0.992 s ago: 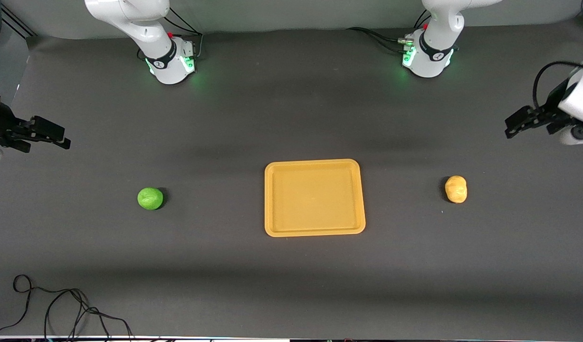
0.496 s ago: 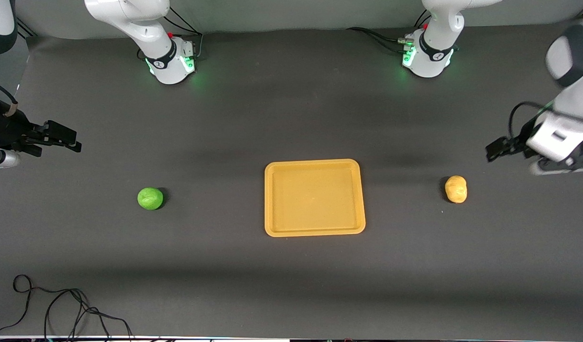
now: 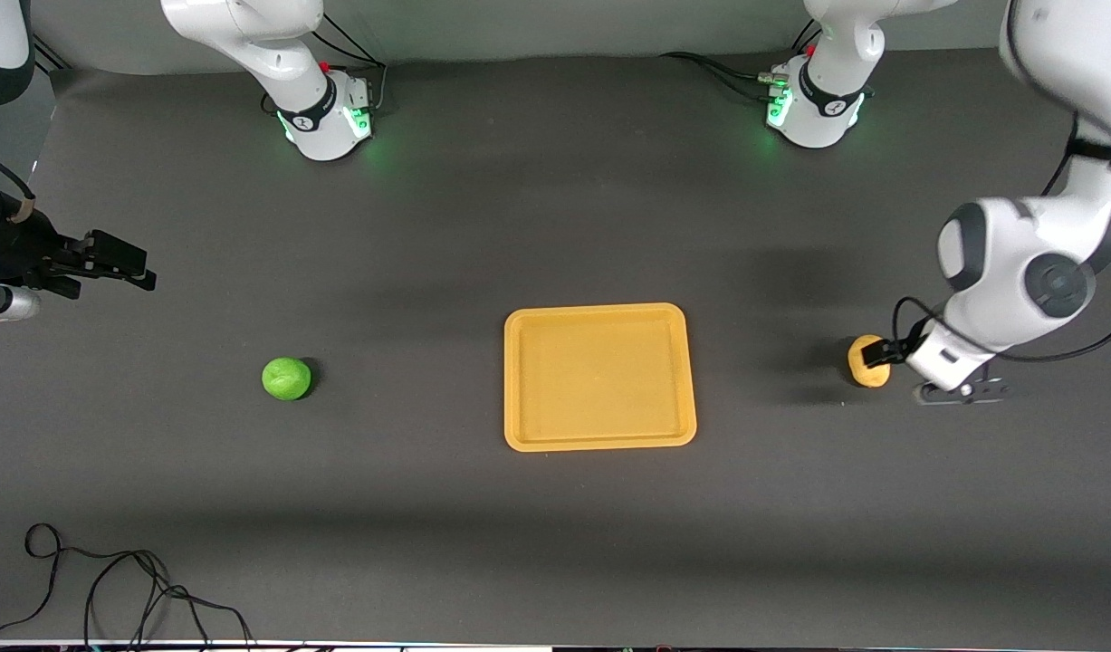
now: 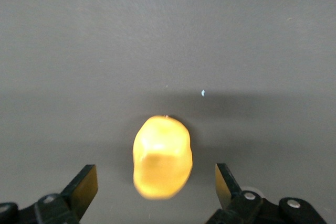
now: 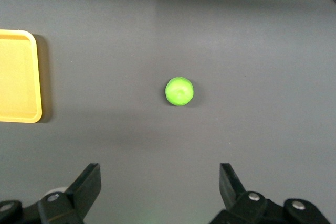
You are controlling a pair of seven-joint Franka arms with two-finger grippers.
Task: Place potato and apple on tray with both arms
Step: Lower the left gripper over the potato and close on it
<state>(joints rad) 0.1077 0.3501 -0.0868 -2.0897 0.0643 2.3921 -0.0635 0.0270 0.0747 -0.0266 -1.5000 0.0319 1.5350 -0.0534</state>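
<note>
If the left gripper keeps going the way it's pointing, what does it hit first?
Most likely the potato: the open left gripper points at it, a finger either side. Exact depth is unclear.

Potato (image 3: 866,361) partly hidden by left tool (image 3: 884,351); tray (image 5: 18,77) edge-cropped.

Bare tray (image 3: 599,376) — between apple (image 3: 286,378), potato (image 3: 866,361)

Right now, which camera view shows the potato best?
The left wrist view: the potato lies large and whole between the open left claw fingers. In the front view it is small and partly covered by the claw. The right wrist view misses it.
</note>
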